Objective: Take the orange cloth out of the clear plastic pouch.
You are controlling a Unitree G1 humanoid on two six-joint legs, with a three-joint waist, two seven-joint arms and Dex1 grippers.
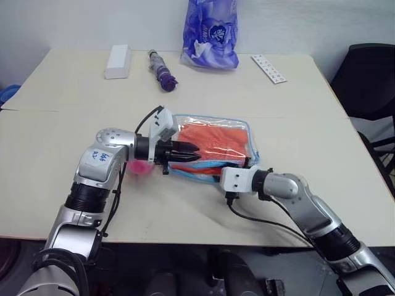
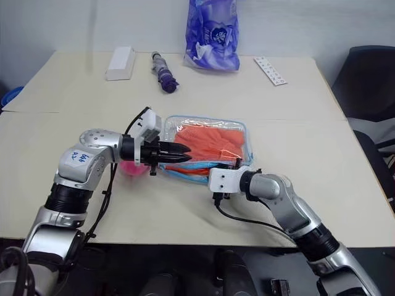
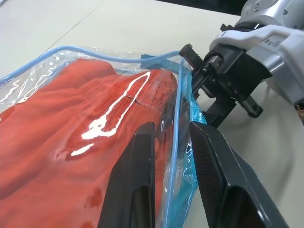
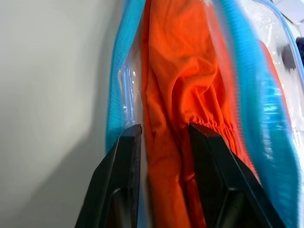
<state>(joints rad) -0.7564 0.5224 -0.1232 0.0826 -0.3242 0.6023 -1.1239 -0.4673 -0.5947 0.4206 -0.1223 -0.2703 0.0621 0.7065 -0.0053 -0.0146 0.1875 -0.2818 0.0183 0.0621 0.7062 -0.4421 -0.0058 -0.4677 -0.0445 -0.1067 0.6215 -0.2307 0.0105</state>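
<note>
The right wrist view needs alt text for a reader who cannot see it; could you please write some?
Two black fingers of the right gripper reach into the open mouth of the clear plastic pouch, with a fold of the orange cloth between the parted jaws. The pouch's light blue zipper edging runs along both sides of the cloth, and it lies on a pale table.

The worktop is a pale beige surface made of two sections, joined along a seam that runs across its width. Behind its far edge stands a plain light-coloured wall. A black chair is positioned beside the worktop's right side, against dark flooring.
</note>
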